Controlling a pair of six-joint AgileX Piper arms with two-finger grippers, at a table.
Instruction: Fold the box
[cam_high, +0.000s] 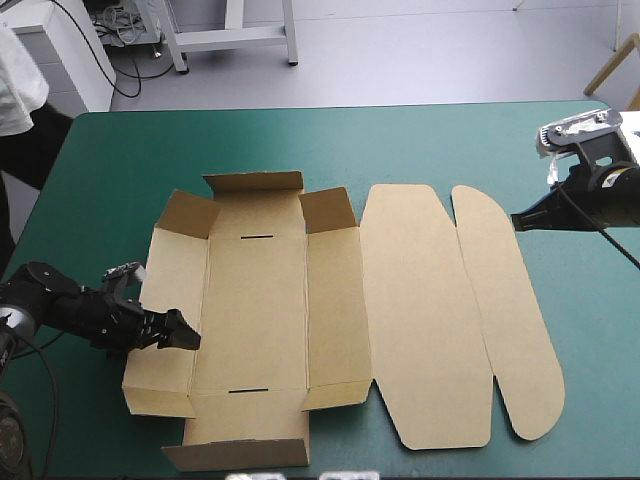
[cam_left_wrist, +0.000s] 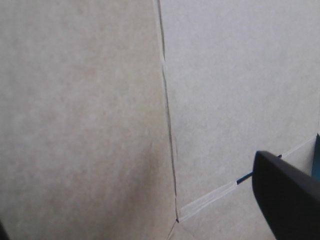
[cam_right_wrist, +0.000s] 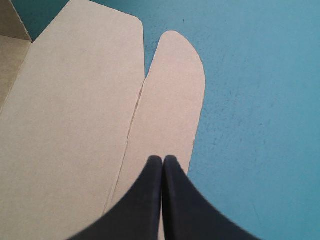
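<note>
Item: box, a cut sheet of brown board, lying on the left and middle of the table with its teal-green cover.
- Base panel: flat, with a slot near each end.
- Far end flap: raised, with a small corner tab standing up on each side of it.
- Near end flap: tilted up a little at the table's near edge.
- Left wall panel and right wall panel: beside the base, close to flat.
- Lid: flat on the cover, to the right of the right wall panel.
- Rounded tuck flap: flat, outermost on the right.

Item: left gripper, reaching in low from the table's left edge.
- It is over the left wall panel, toward its near end.
- In its wrist view one black finger stands at one side, with only a sliver of the other at the opposite corner, so the fingers are spread apart with nothing clamped.
- Brown board fills the space ahead, crossed by a crease and a cut line.

Item: right gripper, at the table's right side, just beside the far end of the tuck flap.
- Its fingers are pressed together in one pointed arch and hold nothing.
- Its wrist view shows the tuck flap under and ahead of the tip, the lid beside that, and bare cover on the other side.
</note>
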